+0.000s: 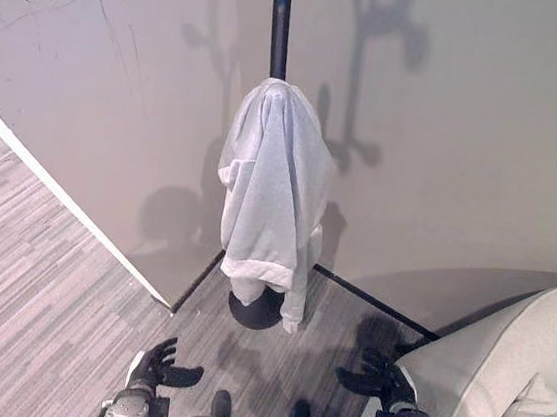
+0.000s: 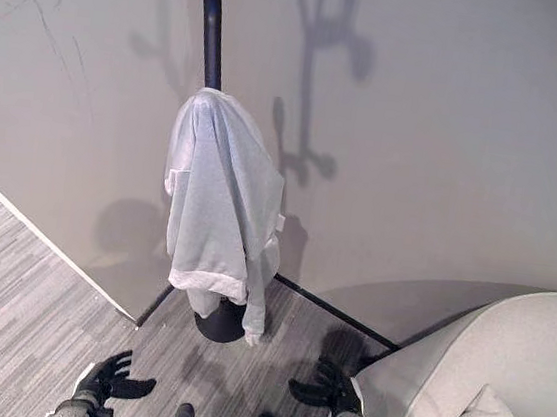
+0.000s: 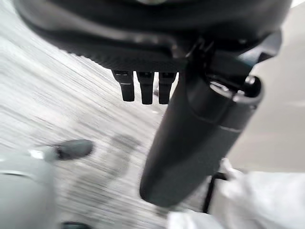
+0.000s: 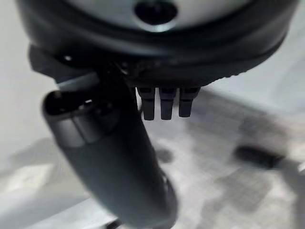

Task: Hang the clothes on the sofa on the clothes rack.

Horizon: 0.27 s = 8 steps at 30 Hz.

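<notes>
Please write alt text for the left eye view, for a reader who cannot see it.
A light grey garment hangs on a black clothes rack standing in a room corner. Below, the left hand and right hand are open and hold nothing, and a pale sofa is at the right.

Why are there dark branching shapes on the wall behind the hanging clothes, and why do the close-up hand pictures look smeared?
In the left eye view the shapes are shadows cast by the clothes rack and the grey garment. In the left wrist view the left hand sits close and fairly sharp, the floor streaked by the hand's motion; the right wrist view blurs the background likewise.
</notes>
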{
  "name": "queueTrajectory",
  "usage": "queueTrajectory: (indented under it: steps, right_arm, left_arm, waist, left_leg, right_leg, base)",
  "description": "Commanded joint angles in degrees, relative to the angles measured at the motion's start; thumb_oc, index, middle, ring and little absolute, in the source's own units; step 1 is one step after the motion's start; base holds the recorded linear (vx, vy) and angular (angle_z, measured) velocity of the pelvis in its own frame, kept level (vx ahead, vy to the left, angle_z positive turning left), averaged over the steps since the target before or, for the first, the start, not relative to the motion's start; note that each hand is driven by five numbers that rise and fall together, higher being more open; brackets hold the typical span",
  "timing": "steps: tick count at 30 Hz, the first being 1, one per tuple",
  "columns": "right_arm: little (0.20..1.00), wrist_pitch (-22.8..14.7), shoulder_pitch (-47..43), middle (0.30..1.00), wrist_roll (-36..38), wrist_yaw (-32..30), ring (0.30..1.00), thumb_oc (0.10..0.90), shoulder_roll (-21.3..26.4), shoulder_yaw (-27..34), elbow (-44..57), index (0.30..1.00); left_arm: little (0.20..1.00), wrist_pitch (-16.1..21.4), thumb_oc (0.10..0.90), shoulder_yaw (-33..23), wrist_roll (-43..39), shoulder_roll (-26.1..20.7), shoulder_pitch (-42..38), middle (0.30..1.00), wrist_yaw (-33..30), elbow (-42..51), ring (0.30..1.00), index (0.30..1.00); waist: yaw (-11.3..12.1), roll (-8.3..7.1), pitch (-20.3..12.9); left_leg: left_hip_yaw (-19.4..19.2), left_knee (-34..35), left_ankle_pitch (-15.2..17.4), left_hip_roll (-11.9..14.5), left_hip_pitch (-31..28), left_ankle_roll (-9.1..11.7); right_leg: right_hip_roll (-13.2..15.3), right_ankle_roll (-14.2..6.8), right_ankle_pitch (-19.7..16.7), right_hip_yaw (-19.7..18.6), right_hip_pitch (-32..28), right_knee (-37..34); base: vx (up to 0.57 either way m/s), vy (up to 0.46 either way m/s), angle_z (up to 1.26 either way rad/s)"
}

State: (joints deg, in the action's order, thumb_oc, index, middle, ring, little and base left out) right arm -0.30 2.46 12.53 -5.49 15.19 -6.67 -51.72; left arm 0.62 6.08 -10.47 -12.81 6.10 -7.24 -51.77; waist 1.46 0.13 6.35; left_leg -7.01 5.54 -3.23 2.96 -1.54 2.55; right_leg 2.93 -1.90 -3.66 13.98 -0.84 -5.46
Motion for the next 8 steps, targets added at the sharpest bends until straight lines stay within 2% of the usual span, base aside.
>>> queueTrajectory:
  steps: [1, 8]
  right_arm:
    - [0.900, -0.73, -2.54, 0.900, -1.15, -3.62, 0.900, 0.800, -0.57, 2.36, -3.55, 0.900]
    - [0.900, -0.93, -1.35, 0.900, 4.57, -3.86, 0.900, 0.800, -3.11, 6.04, -11.42, 0.900]
  left_arm:
    - [0.900, 2.42, 0.800, -0.15, 3.11, -2.45, -4.73, 0.900, -0.84, -5.07, 0.900, 0.900]
    - [0.900, 2.30, 0.800, -0.14, 3.28, -1.34, -5.31, 0.900, -0.29, -11.32, 0.900, 0.900]
  waist:
    - [0.29, -3.06, -0.80]
    - [-0.54, -2.78, -1.12]
  left_leg:
    - [-1.62, -0.54, 7.80, -0.27, -3.20, 1.12]
    - [-1.95, -0.54, 7.99, -0.19, -3.84, 1.25]
  right_leg:
    - [8.10, -7.13, 0.05, 3.05, -3.89, 0.46]
    - [7.93, -7.08, 0.25, 2.94, -4.39, 0.46]
  base:
    - [0.00, 0.000, 0.00]
    - [0.00, 0.001, -0.01]
